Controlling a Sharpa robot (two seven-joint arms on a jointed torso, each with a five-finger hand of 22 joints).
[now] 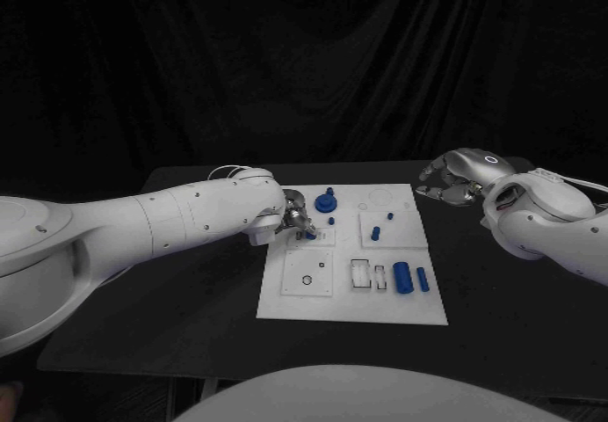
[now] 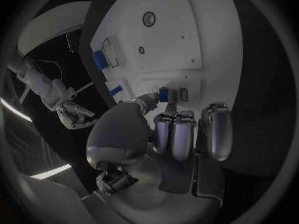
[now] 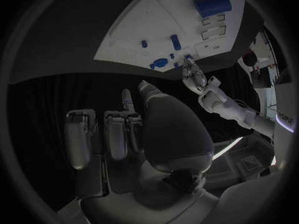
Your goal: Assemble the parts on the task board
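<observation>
Left hand (image 1: 294,220) pinches a small blue part (image 2: 163,94) at the task board (image 1: 424,303) left edge, poised for seating. Right hand (image 1: 450,180) waits far right, fingers curled, empty.

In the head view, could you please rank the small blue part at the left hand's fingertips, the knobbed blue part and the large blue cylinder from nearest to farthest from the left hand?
From the left hand:
1. Small blue part, at its fingertips on the task board's left side.
2. Knobbed blue part, just beyond, near the far edge.
3. Large blue cylinder, on the board's right side, nearer the robot.
</observation>
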